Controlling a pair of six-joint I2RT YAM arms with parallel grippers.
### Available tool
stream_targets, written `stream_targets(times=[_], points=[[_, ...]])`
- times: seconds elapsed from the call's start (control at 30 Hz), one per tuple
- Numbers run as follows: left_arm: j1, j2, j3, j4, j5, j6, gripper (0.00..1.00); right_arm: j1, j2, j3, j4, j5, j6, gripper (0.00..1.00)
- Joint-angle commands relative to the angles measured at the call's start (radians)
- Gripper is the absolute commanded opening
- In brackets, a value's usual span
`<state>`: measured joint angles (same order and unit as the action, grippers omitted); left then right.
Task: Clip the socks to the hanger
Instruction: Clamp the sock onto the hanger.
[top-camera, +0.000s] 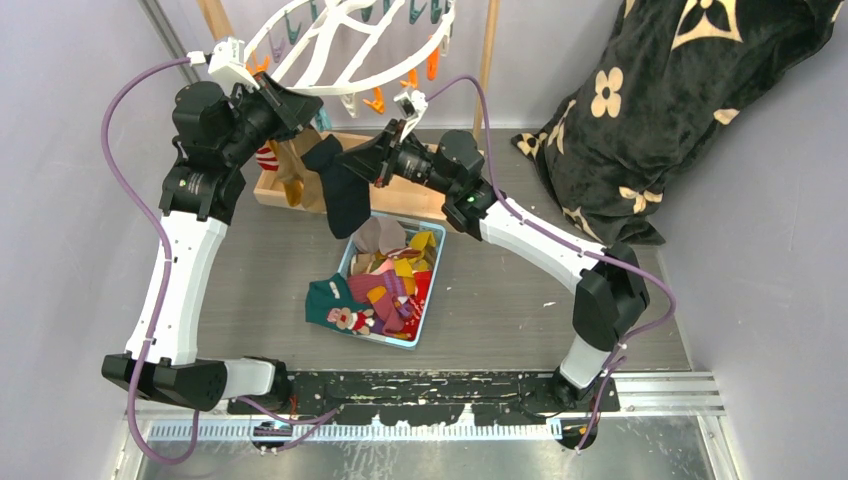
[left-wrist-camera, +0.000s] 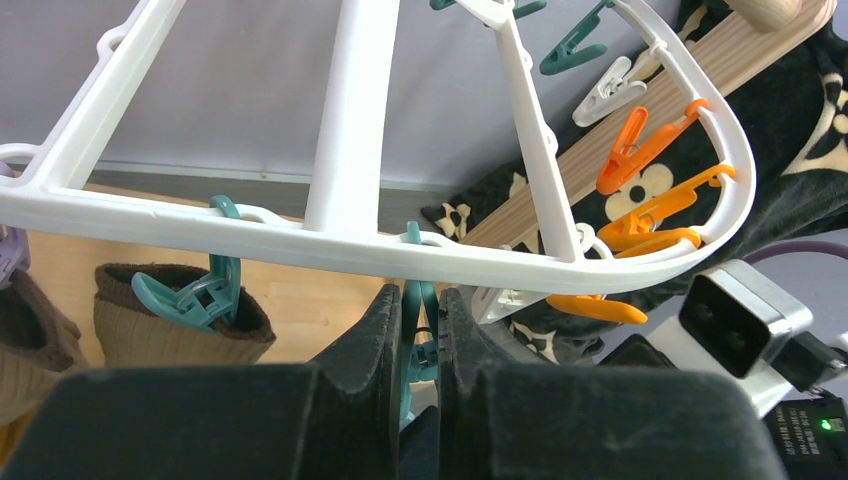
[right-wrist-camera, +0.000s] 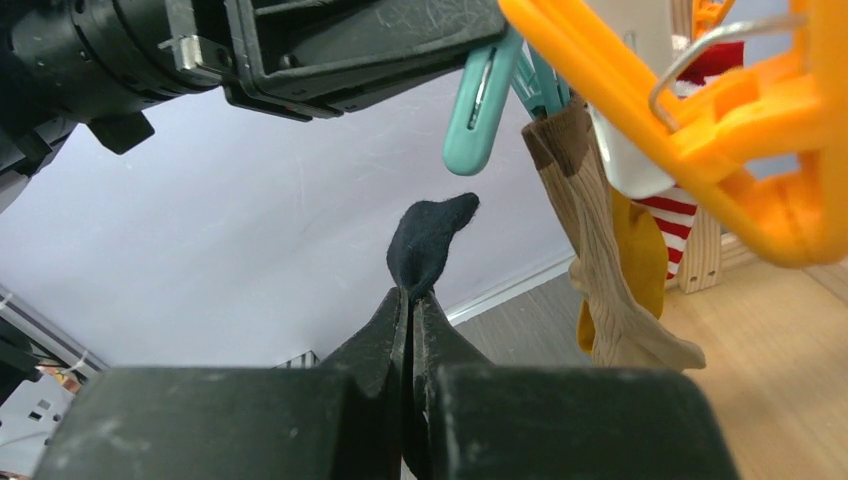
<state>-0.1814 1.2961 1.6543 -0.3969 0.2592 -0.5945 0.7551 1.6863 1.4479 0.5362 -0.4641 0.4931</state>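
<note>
- My left gripper (left-wrist-camera: 420, 305) is up under the hanger (left-wrist-camera: 300, 235) rim. Its jaws are pinched almost together on a teal clip (left-wrist-camera: 418, 345) dangling from that rim, bottom centre of the left wrist view.
- My right gripper (right-wrist-camera: 410, 300) is squeezed tight on the black sock (right-wrist-camera: 430, 235). The sock's bunched top pokes up past my fingertips at the middle of the right wrist view.
- There the sock top sits just below and left of the teal clip, close but not touching. I can't tell whether the clip's mouth is open.
- From above, the black sock hangs down from my right gripper at upper centre of the frame. Its toe is over the far end of the bin (top-camera: 427, 300).
- A second teal clip (left-wrist-camera: 200, 295) holds a tan sock (left-wrist-camera: 160, 330) at lower left of the left wrist view.
- In the right wrist view a mustard sock (right-wrist-camera: 640, 250) and a striped sock (right-wrist-camera: 680, 215) hang beside the tan one on the right side.
- Orange clips (left-wrist-camera: 650, 140) line the hanger's curved end, upper right of the left wrist view. One fills the upper right of the right wrist view, close and blurred.
- Loose socks (top-camera: 385, 285) are heaped in the bin at the centre of the top view, and a green sock (top-camera: 328, 300) spills over its left edge.
- The blanket (top-camera: 650, 100) is slumped in the upper right corner of the top view.
</note>
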Motion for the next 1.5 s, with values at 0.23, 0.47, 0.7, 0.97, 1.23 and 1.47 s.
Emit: stream_targets(times=[0.23,0.47,0.7,0.97,1.23,1.47], points=[[0.0,-0.014,0.03,0.043,0.041,-0.01,0.02,-0.023,0.026,0.058,0.137,0.013,0.071,0.01],[0.0,-0.015,0.025,0.044,0.04,-0.009,0.02,-0.034,0.055,0.084,0.172,-0.026,0.12,0.01],[0.0,-0.015,0.019,0.046,0.042,-0.011,0.01,-0.04,0.055,0.08,0.194,-0.047,0.148,0.01],[0.0,-0.019,0.018,0.046,0.041,-0.014,0.02,-0.04,0.02,0.025,0.205,-0.088,0.135,0.01],[0.0,-0.019,0.018,0.044,0.041,-0.014,0.02,-0.053,0.025,0.014,0.27,-0.137,0.191,0.01],[0.0,-0.02,0.016,0.043,0.041,-0.019,0.02,-0.065,0.067,0.049,0.306,-0.143,0.236,0.01]])
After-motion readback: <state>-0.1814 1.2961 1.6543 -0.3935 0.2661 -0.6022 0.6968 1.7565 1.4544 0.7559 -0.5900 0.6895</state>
